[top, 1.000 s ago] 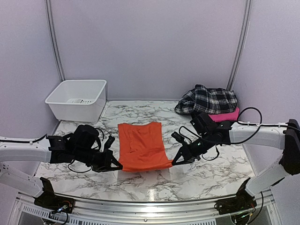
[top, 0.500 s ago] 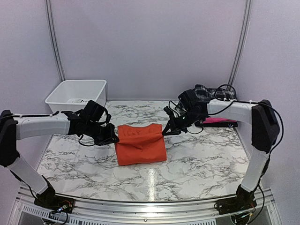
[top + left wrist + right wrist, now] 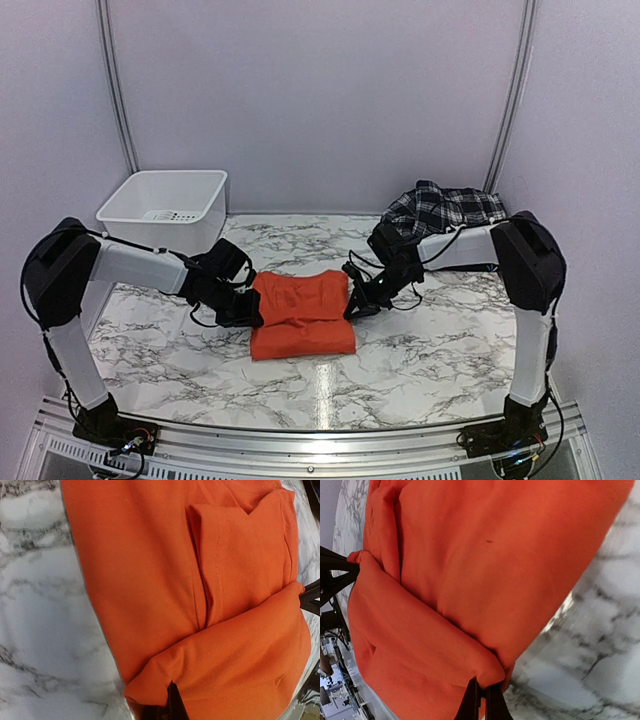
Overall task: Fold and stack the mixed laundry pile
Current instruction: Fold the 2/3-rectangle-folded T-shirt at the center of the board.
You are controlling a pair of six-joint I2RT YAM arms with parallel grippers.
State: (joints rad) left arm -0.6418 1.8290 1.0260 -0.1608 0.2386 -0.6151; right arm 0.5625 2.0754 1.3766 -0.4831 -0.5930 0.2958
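Note:
The orange t-shirt [image 3: 302, 315] lies folded on the marble table [image 3: 440, 350], its near part doubled over towards the collar. My left gripper [image 3: 255, 312] is shut on the folded edge at the shirt's left side; in the left wrist view [image 3: 172, 705] its fingertips pinch the orange cloth [image 3: 150, 570]. My right gripper [image 3: 352, 305] is shut on the same folded edge at the right side; the right wrist view [image 3: 482, 700] shows its tips clamped on the cloth [image 3: 485, 550]. The black-and-white plaid shirt [image 3: 445, 210] lies bunched at the back right.
A white plastic bin [image 3: 165, 210] stands at the back left. The folded pink garment is hidden behind my right arm [image 3: 470, 245]. Walls close the table at the back and both sides.
Both grippers carried the shirt's near edge away from me and over the shirt, then came down onto it. The shirt now lies about two-thirds as long.

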